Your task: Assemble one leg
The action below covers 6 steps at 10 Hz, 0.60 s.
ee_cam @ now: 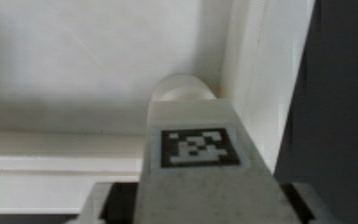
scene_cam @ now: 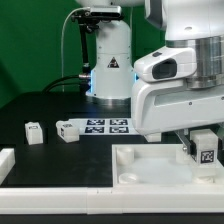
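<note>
My gripper [scene_cam: 204,152] is shut on a leg [scene_cam: 207,157], a small white block with a black-and-white tag on its face. It holds the leg upright over the exterior view's right end of the large white plate [scene_cam: 130,165]. In the wrist view the leg [ee_cam: 194,120] fills the middle between my two fingers [ee_cam: 105,205], its far tip over the plate's [ee_cam: 87,80] corner by the raised rim. Two more legs [scene_cam: 34,131] [scene_cam: 68,130] lie on the black table at the exterior view's left.
The marker board [scene_cam: 108,125] lies behind the plate in front of the arm's base [scene_cam: 110,70]. Another white part [scene_cam: 5,160] sits at the exterior view's left edge. A white strip [scene_cam: 60,200] runs along the front.
</note>
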Each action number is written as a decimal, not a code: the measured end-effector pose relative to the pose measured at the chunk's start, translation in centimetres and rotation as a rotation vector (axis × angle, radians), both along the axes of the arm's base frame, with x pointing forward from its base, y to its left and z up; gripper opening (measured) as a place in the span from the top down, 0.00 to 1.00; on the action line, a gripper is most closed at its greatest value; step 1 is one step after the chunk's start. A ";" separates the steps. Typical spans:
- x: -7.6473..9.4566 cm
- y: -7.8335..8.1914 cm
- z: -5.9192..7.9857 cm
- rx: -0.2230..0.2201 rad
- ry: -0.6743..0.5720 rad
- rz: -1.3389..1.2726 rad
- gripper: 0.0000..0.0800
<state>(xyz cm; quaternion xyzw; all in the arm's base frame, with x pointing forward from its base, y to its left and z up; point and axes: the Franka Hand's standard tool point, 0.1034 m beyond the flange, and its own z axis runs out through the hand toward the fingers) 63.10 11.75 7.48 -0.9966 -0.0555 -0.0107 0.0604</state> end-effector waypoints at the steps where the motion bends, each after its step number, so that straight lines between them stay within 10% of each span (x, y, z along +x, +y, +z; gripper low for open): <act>1: 0.0 0.0 0.0 0.000 0.004 -0.038 0.64; 6: 0.0 -0.4 -0.1 0.012 0.026 -0.669 0.64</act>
